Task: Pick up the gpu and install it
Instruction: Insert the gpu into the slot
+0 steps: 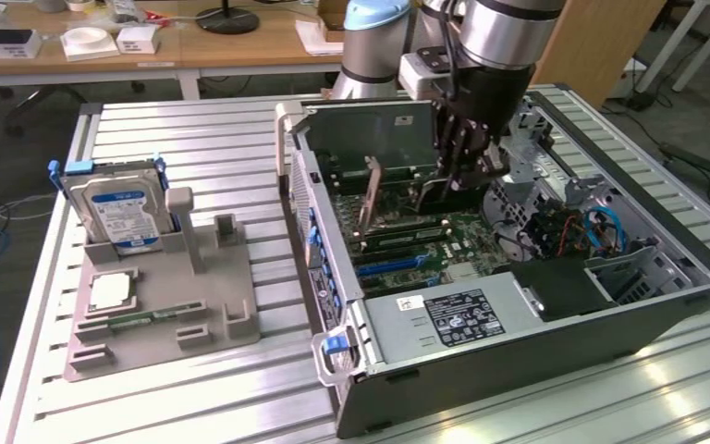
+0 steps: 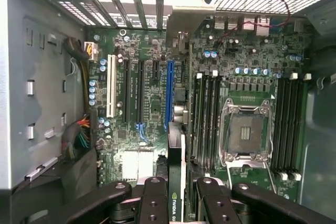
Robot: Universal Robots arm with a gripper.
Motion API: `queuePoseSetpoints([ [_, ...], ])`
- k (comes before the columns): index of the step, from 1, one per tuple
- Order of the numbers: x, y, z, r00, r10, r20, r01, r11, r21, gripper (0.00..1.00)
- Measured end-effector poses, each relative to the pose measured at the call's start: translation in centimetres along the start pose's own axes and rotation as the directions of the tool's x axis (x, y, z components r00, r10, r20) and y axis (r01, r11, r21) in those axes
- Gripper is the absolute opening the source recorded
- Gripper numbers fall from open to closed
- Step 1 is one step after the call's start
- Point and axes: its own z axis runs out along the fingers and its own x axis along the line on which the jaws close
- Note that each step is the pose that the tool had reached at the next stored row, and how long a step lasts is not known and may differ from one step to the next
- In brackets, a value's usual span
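Wrist view: black tool (image 2: 176, 195) clamped on thin flat black gpu card (image 2: 175, 156), held edge-on above green motherboard (image 2: 152, 98), just beside its blue slot (image 2: 169, 95). Exterior view: tool (image 1: 464, 176) low inside open black computer case (image 1: 553, 314), mid-surface.

One robot arm (image 1: 503, 37) carries one gripper (image 2: 175, 192), which holds one black card (image 2: 175, 177). One open computer case (image 1: 651, 314) sits on one slatted metal table (image 1: 207, 398). One grey holder (image 1: 158, 324) stands beside the case and carries one hard drive (image 1: 121, 213) and one processor chip (image 1: 111, 291). Inside the case lie one green motherboard (image 2: 152, 103), one empty processor socket (image 2: 247, 132), one blue slot (image 2: 169, 95) and one white slot (image 2: 111, 85).
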Motion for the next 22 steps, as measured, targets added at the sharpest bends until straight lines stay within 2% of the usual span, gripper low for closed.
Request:
queuePoseSetpoints([
  [5, 0.0, 0.11, 0.29, 1.0000, 0.000, -0.0007, 0.000, 1.0000, -0.0011, 0.26],
  [13, 0.0, 0.97, 0.87, 1.0000, 0.000, -0.0006, 0.000, 1.0000, -0.0014, 0.26],
  [22, 0.0, 1.15, 1.89, 1.0000, -0.004, 0.0000, 0.004, 1.0000, -0.0015, 0.26],
])
